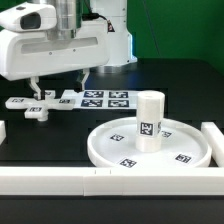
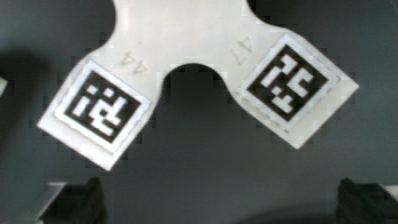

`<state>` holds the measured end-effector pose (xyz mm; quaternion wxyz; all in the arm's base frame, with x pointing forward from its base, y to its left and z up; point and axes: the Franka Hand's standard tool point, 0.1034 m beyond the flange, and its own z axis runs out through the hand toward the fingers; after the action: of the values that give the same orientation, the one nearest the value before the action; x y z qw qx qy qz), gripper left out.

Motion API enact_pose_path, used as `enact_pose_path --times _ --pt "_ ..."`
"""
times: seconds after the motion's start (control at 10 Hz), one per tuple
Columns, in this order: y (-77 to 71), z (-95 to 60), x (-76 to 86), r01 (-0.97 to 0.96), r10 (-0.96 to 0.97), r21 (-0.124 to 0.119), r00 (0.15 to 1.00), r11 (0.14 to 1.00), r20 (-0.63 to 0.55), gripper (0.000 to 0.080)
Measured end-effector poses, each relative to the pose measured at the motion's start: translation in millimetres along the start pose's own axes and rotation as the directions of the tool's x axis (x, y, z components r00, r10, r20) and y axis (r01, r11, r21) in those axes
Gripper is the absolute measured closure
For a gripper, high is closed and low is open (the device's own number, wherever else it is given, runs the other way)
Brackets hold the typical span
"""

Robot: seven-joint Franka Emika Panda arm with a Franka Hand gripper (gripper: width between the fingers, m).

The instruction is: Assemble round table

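Observation:
The large round disc (image 1: 118,148) lies on the black table at the exterior view's right. The short cylindrical leg (image 1: 150,120) stands upright on its central hub. The cross-shaped foot (image 1: 40,104) stands on its short stub on the table at the exterior view's left. My gripper (image 1: 58,88) hangs open just above it and holds nothing. In the wrist view two tagged arms of the foot (image 2: 178,45) fill the picture. My gripper (image 2: 217,205) is open there, with one dark fingertip (image 2: 71,200) on each side and only bare table between them.
The marker board (image 1: 105,98) lies flat just beyond the foot toward the exterior view's right. White border blocks run along the front (image 1: 60,180), the right (image 1: 212,140) and the left edge (image 1: 3,130).

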<state>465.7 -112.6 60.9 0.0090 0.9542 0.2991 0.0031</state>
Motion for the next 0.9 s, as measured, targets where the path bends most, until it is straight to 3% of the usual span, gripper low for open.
enact_pose_path --times 0.2,0.7,0.9 --pt "1.0 0.8 -1.7 0.014 -0.014 0.001 1.000 1.000 0.002 0.0151" --pt "25.5 5.0 -39.1 0.062 -0.062 0.008 0.998 0.998 0.013 0.0151" --pt "24.4 5.2 -37.8 0.063 -0.063 0.009 0.998 0.998 0.013 0.0151"
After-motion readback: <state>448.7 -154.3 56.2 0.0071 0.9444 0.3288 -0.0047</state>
